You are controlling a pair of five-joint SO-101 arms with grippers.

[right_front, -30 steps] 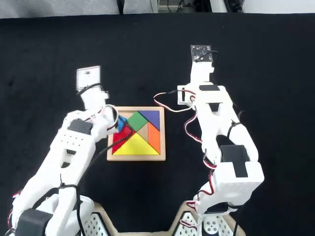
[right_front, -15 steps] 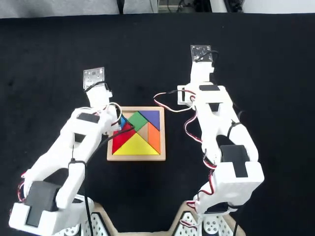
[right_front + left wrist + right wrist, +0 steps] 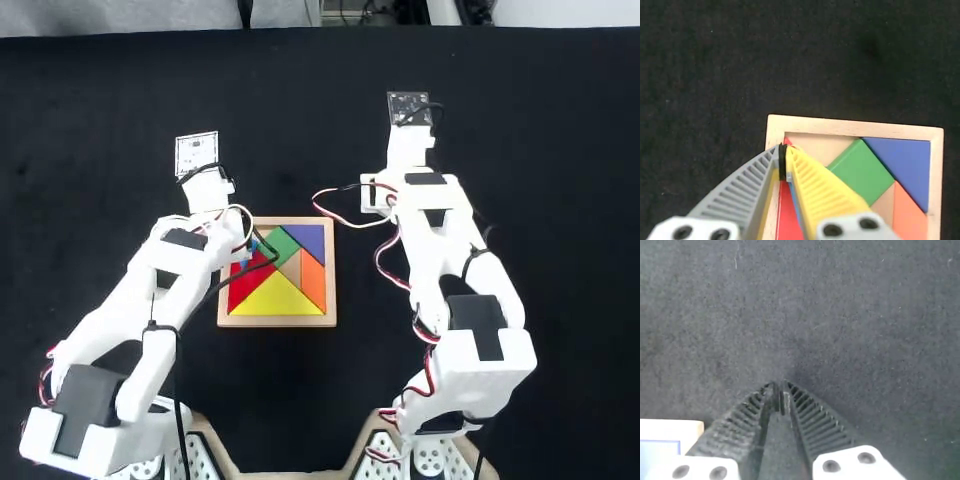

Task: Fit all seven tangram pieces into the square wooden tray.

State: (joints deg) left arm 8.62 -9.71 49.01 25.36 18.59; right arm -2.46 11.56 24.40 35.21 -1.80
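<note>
Left arm: swinging inward over the past second, carrying its wrist up to the tray's [image 3: 277, 321] far left corner, while the right arm is keeping still.
Tray: lying on the black cloth [image 3: 520, 120] between the two arms, holding coloured pieces packed edge to edge.
Left gripper [image 3: 783, 161]: pressing its fingers together, gripping nothing that can be made out. Its tips are sitting over the corner where the red piece [image 3: 244, 287] is meeting the rim, likely nudging rather than lifting.
Blue piece [image 3: 249, 245]: peeking out beneath that gripper, near a pale wood patch [image 3: 815, 147] beside the green square [image 3: 860, 170]. Whether it is lying flat cannot be told.
Right gripper [image 3: 778, 392]: hanging closed and empty above bare cloth just off the tray, seemingly parked clear.
</note>
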